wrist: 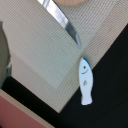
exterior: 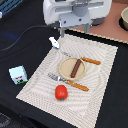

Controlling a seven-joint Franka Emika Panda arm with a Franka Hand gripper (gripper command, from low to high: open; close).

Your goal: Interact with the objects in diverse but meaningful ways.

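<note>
White fish-shaped bottle point(wrist: 86, 81), blue at the head end, printed eye and mouth; lies flat across the edge of the woven placemat point(exterior: 95, 90) near its corner, tail on the dark tabletop, seen in the exterior view point(exterior: 54, 43) at about 11 o'clock from the plate; directly under the arm's wrist housing. Dark brown sausage point(exterior: 76, 68), lying diagonally on the tan round plate point(exterior: 64, 69), mid-placemat. Red tomato point(exterior: 61, 92), on the placemat at 7 o'clock from the plate, just beside the fork. Milk carton point(exterior: 18, 75), pale blue and white, upright on the tabletop off the placemat's edge, at 9 o'clock from the plate, well apart from it. Orange-handled knife point(exterior: 86, 60), at 1 o'clock against the plate rim; its blade point(wrist: 64, 22) points toward the fish bottle in the wrist view, tip near it. Orange-handled fork point(exterior: 70, 82), at 6 o'clock below the plate. Gripper point(exterior: 75, 29), hanging above the placemat's far edge; fingers spread wide open; nothing visibly held.
</note>
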